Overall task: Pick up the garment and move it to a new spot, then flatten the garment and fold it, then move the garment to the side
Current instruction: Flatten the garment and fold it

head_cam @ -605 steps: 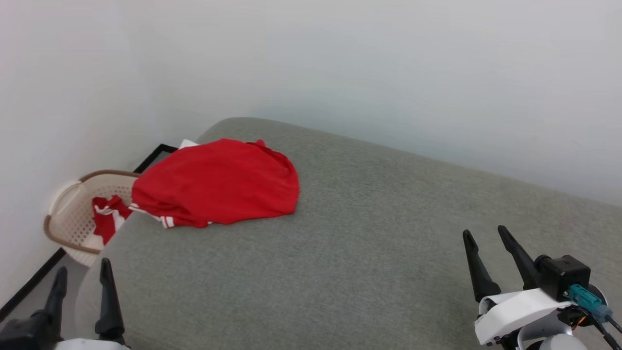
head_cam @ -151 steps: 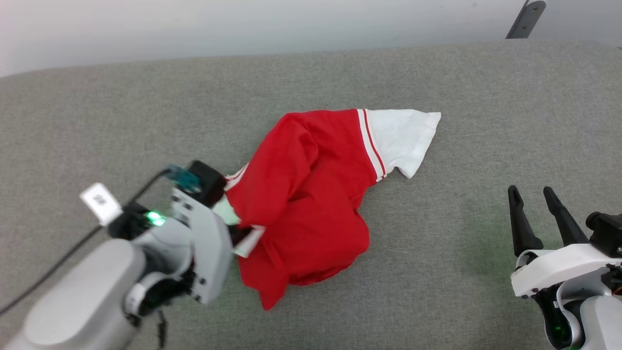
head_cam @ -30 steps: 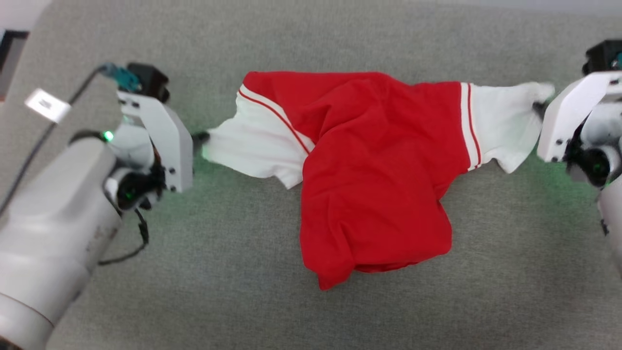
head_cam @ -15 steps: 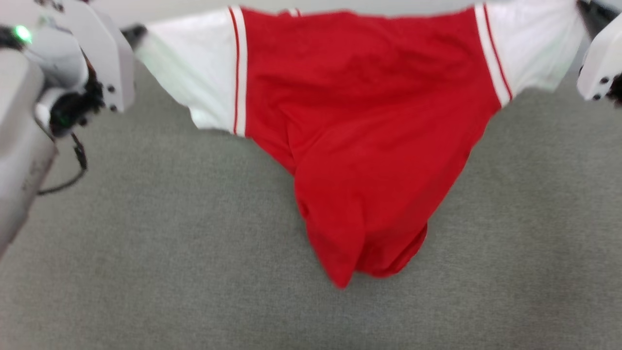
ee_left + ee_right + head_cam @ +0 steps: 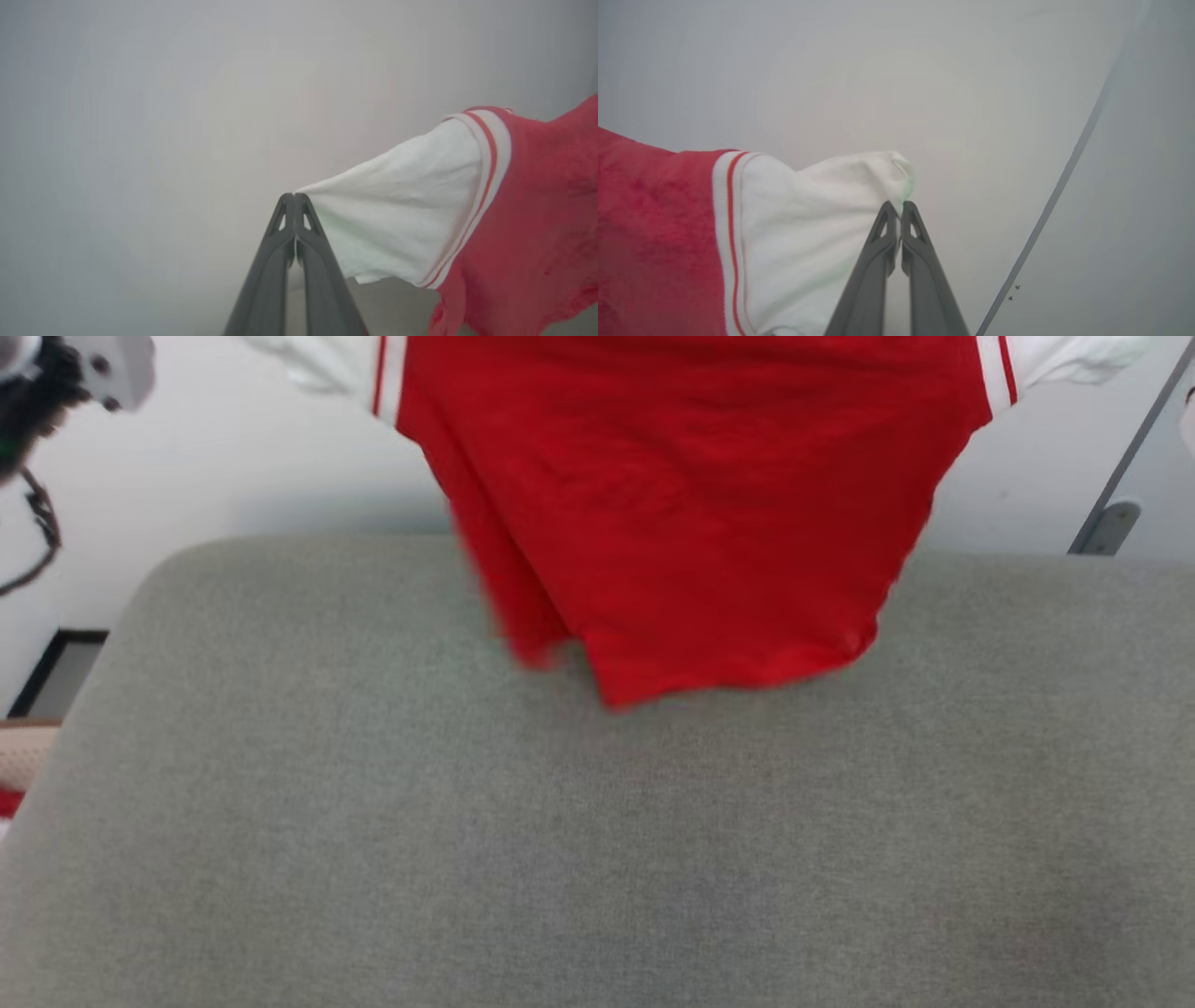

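The grey padded surface [image 5: 597, 849] spreads wide below me, and the garment [image 5: 672, 504] hangs in the air over its far part, spread broadside between my two arms with the pale wall [image 5: 233, 457] behind it. Its red body drops to a crooked hem [image 5: 728, 663]; whether that hem brushes the padding I cannot tell. I hold it by the white sleeves alone: my left gripper [image 5: 294, 196] is pinched tight on the tip of the left sleeve [image 5: 402, 205], and my right gripper [image 5: 899, 205] is closed on a small bunched corner of the right sleeve [image 5: 808, 224].

My worry is those holds. Each is only a nip of cloth at the very fingertips (soft fabric, and all the shirt's weight pulls on it), so a quick swing or a wider spread of my arms could drag a sleeve free and drop that side in a heap. Lowering unevenly would likely leave the twisted left side of the body folded under.

The wrist views show both pinches closely but little of the hem. The head view shows the hem and the landing space, yet cuts the sleeve tips off at its top edge.
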Controlling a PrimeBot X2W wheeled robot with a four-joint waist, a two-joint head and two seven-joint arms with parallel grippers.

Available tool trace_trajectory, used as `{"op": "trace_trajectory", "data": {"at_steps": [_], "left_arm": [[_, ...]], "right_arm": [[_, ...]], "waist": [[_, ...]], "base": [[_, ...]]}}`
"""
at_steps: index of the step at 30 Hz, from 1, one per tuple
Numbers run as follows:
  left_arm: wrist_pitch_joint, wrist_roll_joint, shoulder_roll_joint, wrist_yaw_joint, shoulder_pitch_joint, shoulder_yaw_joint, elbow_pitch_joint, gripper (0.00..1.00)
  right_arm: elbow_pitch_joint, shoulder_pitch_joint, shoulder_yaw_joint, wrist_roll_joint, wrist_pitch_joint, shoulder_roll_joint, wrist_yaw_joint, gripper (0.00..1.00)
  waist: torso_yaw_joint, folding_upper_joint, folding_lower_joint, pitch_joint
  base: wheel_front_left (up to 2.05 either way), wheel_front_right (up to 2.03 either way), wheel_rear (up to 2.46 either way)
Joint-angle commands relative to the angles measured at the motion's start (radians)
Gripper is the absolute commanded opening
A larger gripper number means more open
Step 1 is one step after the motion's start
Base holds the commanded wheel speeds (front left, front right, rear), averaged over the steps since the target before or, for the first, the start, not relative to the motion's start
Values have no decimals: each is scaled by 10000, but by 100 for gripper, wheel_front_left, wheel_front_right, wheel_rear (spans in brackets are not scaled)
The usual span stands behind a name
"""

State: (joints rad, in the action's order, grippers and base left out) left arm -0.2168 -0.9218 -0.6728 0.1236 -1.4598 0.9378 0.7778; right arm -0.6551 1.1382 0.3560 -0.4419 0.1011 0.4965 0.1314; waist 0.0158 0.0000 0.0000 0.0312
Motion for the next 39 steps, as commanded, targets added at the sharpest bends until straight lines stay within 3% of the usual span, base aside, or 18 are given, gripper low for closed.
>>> {"op": "trace_trajectory", "data": {"at_steps": [1,14,24,30,35,39], "left_arm": [[81,31,-105,-13,-131,-49,37,0],[-62,-168,-131,26,-588,-95,15,0],[-163,71,609,-80,-1531,42,307,0],[647,636,1361,-326,-2961,19,958,0],[2243,1159,1929,-621,-4391,-191,1532,0],[3533,1400,2304,-622,-5292,-372,1825,0]], "right_arm": [[37,128,22,-154,2,97,-15,0],[611,-59,65,-1308,891,360,-15,0],[539,1161,197,-1216,1048,155,-15,0],[-345,2761,77,-90,-547,-50,-15,0],[-1465,4212,-608,1798,-2769,-211,-15,0],[-1968,5098,-1295,3486,-3502,-316,-15,0]], "waist": [[-74,0,0,-304],[-100,0,0,-359],[-157,0,0,1882],[-134,0,0,3590],[44,0,0,4774],[254,0,0,5681]], "base": [[0,0,0],[0,0,0],[0,0,0],[0,0,0],[0,0,0],[0,0,0]]}}
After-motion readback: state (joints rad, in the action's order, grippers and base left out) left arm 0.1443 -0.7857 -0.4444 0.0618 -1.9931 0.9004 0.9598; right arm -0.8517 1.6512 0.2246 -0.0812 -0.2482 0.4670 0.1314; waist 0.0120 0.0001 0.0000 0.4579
